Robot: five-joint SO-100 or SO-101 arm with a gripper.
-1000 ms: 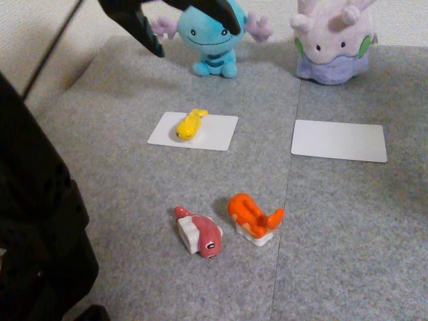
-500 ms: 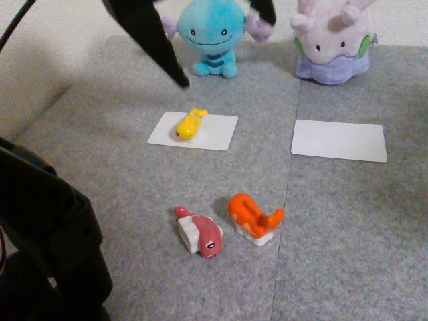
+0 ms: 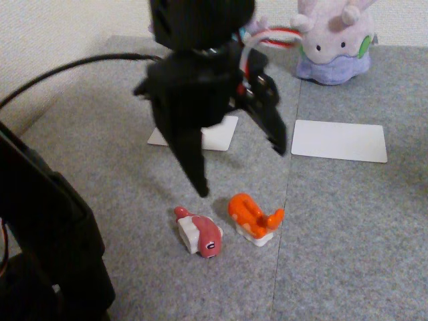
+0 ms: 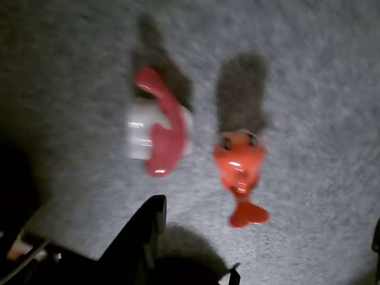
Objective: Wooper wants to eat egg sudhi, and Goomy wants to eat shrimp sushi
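Note:
My black gripper hangs open above the grey carpet, one fingertip just over the dark pink toy and the other toward the right card. The orange shrimp sushi lies on the carpet just below and in front of the gripper. In the wrist view the shrimp sushi lies between the spread fingers, with nothing held. Goomy sits at the back right. Wooper and the egg sudhi are hidden behind the arm.
A dark pink-red toy lies left of the shrimp, also in the wrist view. A bare white card lies before Goomy. Another white card peeks from behind the arm. The arm's dark base fills the lower left.
The arm has swung down and forward from the back, over the left card toward the two front toys. It now covers the blue plush and the yellow toy.

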